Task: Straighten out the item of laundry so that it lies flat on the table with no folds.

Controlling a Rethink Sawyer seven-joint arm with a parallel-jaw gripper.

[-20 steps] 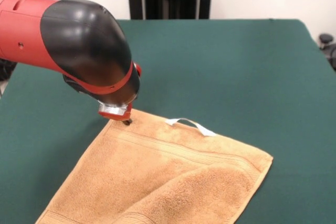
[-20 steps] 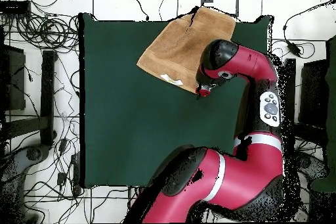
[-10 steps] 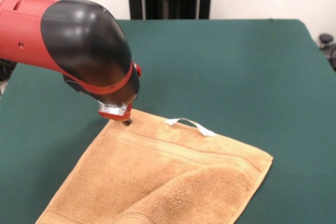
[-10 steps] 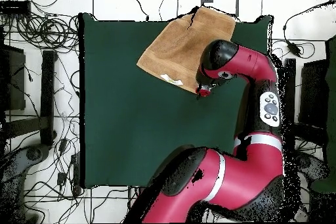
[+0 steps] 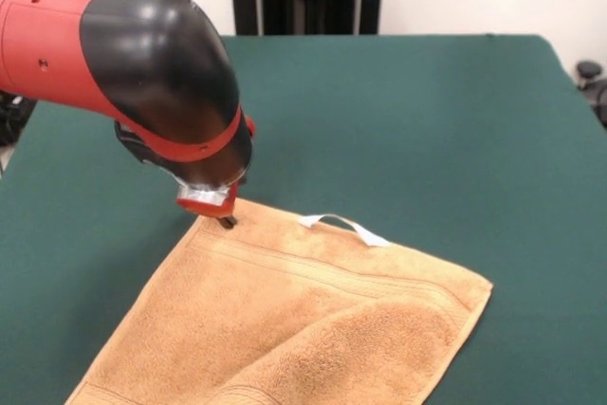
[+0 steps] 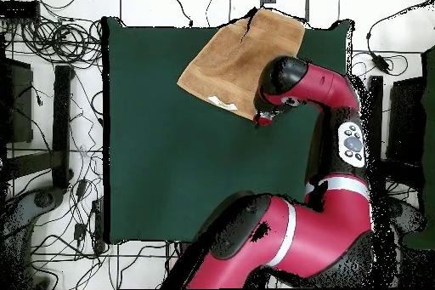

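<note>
towel [image 5: 285, 320] cut off below, pincer [image 5: 228, 221] fingers indistinct

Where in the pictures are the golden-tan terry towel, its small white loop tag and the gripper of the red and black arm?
golden-tan terry towel [image 5: 285, 320], front view, middle of the cloth.
white loop tag [image 5: 343, 226], front view, on the strip.
gripper [image 5: 227, 221], front view, dark tip at the towel's corner.

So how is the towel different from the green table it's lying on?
The towel is golden-tan and looks fluffy, while the table is dark green and smooth. The towel is much smaller than the table and covers only one part of it. The towel has one part folded over itself, but the table's cover lies flat. What they share: both are cloth-like and have straight edges.
</note>
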